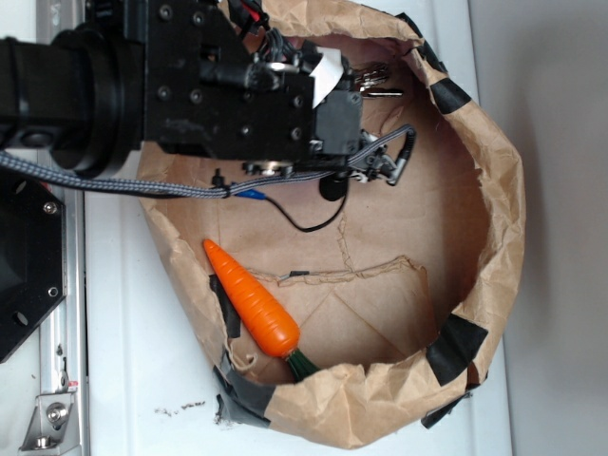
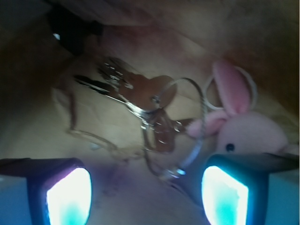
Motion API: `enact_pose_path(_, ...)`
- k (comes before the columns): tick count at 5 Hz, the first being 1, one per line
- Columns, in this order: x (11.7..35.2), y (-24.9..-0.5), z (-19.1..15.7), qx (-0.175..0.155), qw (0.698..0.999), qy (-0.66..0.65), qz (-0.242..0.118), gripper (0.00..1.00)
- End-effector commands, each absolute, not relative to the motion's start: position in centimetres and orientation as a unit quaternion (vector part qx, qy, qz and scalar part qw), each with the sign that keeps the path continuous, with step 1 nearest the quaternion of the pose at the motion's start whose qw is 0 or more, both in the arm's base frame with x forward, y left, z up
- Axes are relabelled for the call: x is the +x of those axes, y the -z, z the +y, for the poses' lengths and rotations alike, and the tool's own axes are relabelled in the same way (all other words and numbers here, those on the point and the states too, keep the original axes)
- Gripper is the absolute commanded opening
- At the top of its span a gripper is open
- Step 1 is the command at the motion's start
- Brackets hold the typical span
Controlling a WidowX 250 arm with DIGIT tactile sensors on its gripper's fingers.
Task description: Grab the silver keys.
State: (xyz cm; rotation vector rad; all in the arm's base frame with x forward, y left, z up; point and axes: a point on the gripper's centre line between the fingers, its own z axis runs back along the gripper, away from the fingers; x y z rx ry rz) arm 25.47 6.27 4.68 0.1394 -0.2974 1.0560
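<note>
Wrist view showed the black gripper (image 2: 147,194) wide open and empty, approaching the shiny silver keys (image 2: 140,101) at frame centre; descent and closure were judged next.

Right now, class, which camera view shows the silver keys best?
The wrist view: the silver keys lie in full sight on the brown paper, between the gripper fingers. The exterior view shows only a sliver of them past the arm.

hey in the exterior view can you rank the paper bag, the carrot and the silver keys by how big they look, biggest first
1. Paper bag, by far the largest.
2. Carrot.
3. Silver keys, smallest, though the arm partly hides them, so only part shows.
</note>
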Motion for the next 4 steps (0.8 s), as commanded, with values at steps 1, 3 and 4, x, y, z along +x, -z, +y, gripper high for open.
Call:
enact_pose_path(1,22.72,-5.42,8.24,0.067,0.821,-0.541,-0.172,1.0)
enact_pose_path(3,22.86,-4.61,8.36,0.058,0.807,-0.556,-0.187,1.0)
enact_pose_path(4,22.9,-4.59,8.4,0.062,0.803,-0.563,-0.187,1.0)
